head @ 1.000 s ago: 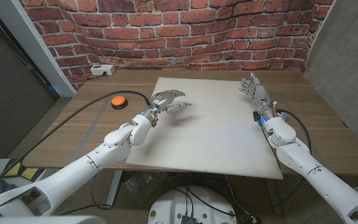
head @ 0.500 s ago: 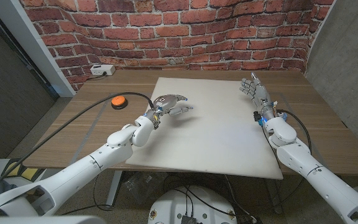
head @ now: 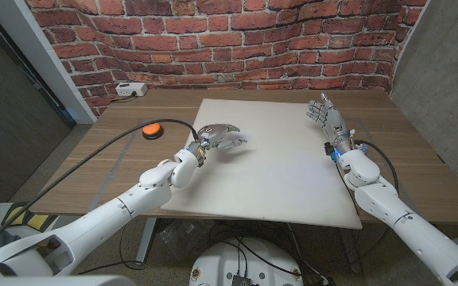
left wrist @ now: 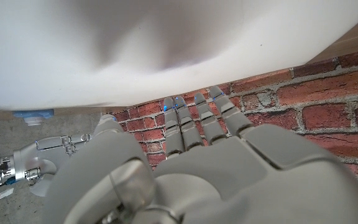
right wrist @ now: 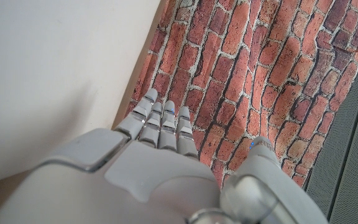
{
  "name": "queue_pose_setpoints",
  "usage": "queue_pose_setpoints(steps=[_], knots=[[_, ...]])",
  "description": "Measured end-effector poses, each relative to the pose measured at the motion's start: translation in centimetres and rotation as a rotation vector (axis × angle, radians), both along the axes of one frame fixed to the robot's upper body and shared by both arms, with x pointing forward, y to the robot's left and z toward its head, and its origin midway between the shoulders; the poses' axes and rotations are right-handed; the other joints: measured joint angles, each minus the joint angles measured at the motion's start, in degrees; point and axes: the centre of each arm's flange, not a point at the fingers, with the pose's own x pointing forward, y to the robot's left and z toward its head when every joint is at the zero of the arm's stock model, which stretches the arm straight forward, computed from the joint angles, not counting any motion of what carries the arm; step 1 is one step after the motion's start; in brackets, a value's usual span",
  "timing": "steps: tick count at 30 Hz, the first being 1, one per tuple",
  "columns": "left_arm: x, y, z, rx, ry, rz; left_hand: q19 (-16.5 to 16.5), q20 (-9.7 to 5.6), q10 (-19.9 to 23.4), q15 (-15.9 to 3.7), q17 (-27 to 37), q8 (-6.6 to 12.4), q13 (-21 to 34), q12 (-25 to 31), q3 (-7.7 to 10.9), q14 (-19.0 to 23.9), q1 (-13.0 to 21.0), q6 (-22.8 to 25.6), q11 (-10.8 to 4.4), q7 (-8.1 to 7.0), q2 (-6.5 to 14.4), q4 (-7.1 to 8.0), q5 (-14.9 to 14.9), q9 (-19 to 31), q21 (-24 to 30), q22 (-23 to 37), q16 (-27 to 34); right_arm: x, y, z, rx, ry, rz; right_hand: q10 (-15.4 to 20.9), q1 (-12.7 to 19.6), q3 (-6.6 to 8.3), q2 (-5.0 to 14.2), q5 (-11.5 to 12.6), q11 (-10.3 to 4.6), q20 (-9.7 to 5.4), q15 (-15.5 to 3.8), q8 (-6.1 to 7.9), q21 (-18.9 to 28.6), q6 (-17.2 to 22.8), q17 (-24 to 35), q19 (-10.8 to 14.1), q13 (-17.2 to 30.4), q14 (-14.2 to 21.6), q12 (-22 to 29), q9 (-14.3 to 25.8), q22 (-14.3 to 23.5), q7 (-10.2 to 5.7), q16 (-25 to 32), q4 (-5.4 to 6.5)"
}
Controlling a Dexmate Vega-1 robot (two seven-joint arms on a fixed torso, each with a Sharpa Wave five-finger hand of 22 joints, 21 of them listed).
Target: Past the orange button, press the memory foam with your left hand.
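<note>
A: Head view, task items?

B: The memory foam (head: 269, 163) is a large white sheet lying flat on the wooden table (head: 102, 171), covering the middle and right of it. The orange button (head: 151, 129) sits on bare wood just off the foam's left edge, with a black cable (head: 94, 151) running past it toward the near left corner.

A: Left hand?

B: The left hand (head: 219, 134) is over the foam's left portion, to the right of the button, palm down, fingers apart and slightly curved, grasping nothing. A soft shadow lies on the foam beneath it; there is no contact.

A: Right hand?

B: The right hand (head: 325, 115) stands by the foam's far right corner, fingers straight and apart, released.

A: Other items?

B: A white socket box (head: 131, 90) rests at the table's far left, before the brick wall (head: 229, 40).

A: Left wrist view?

B: The hand's palm (left wrist: 185, 168) shows with its fingers (left wrist: 194, 121) extended toward the brick wall; the foam (left wrist: 135, 43) appears as a white expanse with a grey shadow.

A: Right wrist view?

B: The right hand (right wrist: 160, 162) shows fingers together and straight, with the foam (right wrist: 55, 68) beside it and brick beyond.
</note>
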Motion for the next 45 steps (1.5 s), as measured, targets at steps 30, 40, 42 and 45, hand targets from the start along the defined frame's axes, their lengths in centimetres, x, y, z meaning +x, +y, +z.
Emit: queue_pose_setpoints(steps=[30,40,42,45], knots=[[0.9,-0.4,-1.7,0.039,-0.004,0.022,0.01,0.00,0.22,0.00,0.00,0.00,0.00,-0.39,0.57,0.01,1.37,1.22,-0.22,-0.24,0.02,-0.58,0.01,-0.01,0.00,0.00,-0.41,-0.5,-0.1,-0.5,0.000,0.012,-0.008,-0.01,0.23,0.16,0.23,0.00,0.00,-0.01,-0.06,0.00,-0.32,0.00,0.00,0.00,0.00,-0.07,0.03,-0.01,-0.01,0.01,0.00,-0.16],[1.1,-0.9,-2.2,0.052,0.001,0.024,0.00,0.00,0.66,0.00,0.00,0.00,0.00,-0.39,0.63,0.01,1.43,1.83,-0.25,-0.22,0.08,-0.64,0.01,-0.01,0.00,-0.01,-0.40,-0.6,-0.4,-0.6,0.001,0.013,-0.011,0.00,0.45,0.16,0.45,0.00,0.00,-0.01,-0.07,0.00,-0.54,0.00,0.00,0.00,0.00,-0.07,0.04,-0.02,-0.01,0.01,0.00,-0.16],[1.2,-0.9,-2.3,0.056,0.007,0.027,0.00,0.00,0.67,0.00,0.00,0.00,0.00,-0.39,0.63,0.01,1.56,1.82,-0.23,-0.22,0.22,-0.64,0.01,-0.01,0.00,-0.01,-0.40,-0.6,-0.4,-0.6,0.002,0.014,-0.011,0.00,0.45,0.16,0.45,0.00,0.00,-0.01,-0.07,0.00,-0.54,0.00,0.00,0.00,0.00,-0.07,0.02,-0.02,-0.01,0.01,-0.01,-0.16],[1.3,-0.9,-2.4,0.059,0.013,0.032,0.02,-0.01,0.66,-0.22,0.00,0.00,0.06,-0.39,0.63,0.24,1.65,1.83,-0.24,-0.23,0.30,-0.64,0.02,-0.01,0.00,0.00,-0.40,-0.6,-0.5,-0.6,0.002,0.014,-0.011,-0.01,0.45,0.16,0.45,0.00,0.00,-0.01,-0.07,0.00,-0.73,0.00,0.00,-0.01,0.00,-0.07,-0.23,-0.02,-0.01,0.01,-0.24,-0.16]])
